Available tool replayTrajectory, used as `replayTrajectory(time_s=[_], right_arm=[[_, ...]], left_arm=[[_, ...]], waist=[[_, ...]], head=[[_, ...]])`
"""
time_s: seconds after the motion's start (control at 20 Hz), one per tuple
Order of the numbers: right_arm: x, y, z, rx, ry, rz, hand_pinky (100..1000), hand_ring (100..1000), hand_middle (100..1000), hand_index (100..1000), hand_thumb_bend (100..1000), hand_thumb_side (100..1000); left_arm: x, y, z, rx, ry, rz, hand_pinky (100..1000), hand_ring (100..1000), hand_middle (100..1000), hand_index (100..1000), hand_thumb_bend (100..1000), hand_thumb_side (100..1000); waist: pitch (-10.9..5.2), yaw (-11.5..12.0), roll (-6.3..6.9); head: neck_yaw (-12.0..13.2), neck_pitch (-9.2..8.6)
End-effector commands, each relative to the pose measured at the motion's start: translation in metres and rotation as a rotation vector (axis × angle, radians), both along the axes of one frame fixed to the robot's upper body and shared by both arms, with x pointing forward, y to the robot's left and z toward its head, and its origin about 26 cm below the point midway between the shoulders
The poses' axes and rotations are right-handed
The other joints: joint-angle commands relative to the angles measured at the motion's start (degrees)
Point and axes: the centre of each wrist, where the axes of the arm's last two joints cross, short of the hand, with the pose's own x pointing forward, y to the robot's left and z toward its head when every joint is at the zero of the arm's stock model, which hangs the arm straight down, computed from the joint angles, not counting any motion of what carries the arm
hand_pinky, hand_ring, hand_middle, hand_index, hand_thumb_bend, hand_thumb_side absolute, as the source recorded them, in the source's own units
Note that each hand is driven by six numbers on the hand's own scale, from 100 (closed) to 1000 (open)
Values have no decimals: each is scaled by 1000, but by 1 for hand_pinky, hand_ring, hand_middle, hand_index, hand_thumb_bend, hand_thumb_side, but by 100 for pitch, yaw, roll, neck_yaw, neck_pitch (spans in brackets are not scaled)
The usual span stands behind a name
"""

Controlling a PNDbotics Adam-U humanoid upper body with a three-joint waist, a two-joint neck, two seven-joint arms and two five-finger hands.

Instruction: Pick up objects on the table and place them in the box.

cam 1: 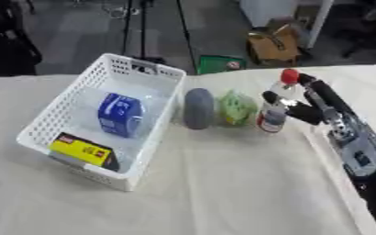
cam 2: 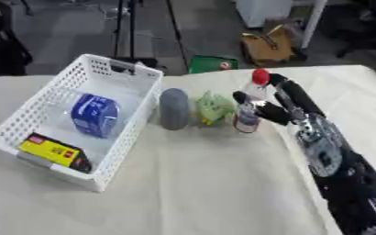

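Note:
A clear bottle (cam 1: pixel 272 120) with a red cap stands upright on the cloth-covered table, right of centre. My right hand (cam 1: pixel 323 103) comes in from the right and is open around it: the thumb (cam 1: pixel 281 103) crosses the front of the bottle and the fingers (cam 1: pixel 318 88) lie along its far right side up to the cap. A green crumpled object (cam 1: pixel 237 108) and a grey oval object (cam 1: pixel 197 108) lie just left of the bottle. The white basket (cam 1: pixel 156 133) at the left holds a clear bottle with a blue label (cam 1: pixel 119 114) and a yellow and black box (cam 1: pixel 83 150). My left hand is out of sight.
The table (cam 1: pixel 223 193) is covered in a cream cloth. A fold in it runs under my right forearm (cam 1: pixel 360 156). Beyond the far edge are stands, a cardboard box (cam 1: pixel 274 45) and a green item on the floor.

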Motion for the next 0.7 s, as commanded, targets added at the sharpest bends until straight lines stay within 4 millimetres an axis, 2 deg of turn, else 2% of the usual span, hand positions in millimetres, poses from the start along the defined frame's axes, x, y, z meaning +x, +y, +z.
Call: replayTrajectory(time_s=[0.05, 0.6, 0.7], right_arm=[[1, -3, 16, -9, -36, -9, 980, 1000, 681, 916, 648, 900], [2, -2, 13, 17, -37, -31, 967, 1000, 619, 871, 645, 844], [2, -2, 13, 26, -37, -39, 961, 1000, 597, 854, 636, 806]], left_arm=[[-2, -2, 8, 14, -28, -7, 718, 686, 777, 737, 100, 678], [-2, -2, 8, 14, -27, -8, 718, 687, 777, 737, 100, 676], [-2, -2, 8, 13, -26, -8, 718, 687, 777, 737, 100, 676]], waist=[[-96, 5, -1], [-101, 16, 0], [-103, 20, 2]], head=[[-14, -49], [-21, -67], [-24, -71]])
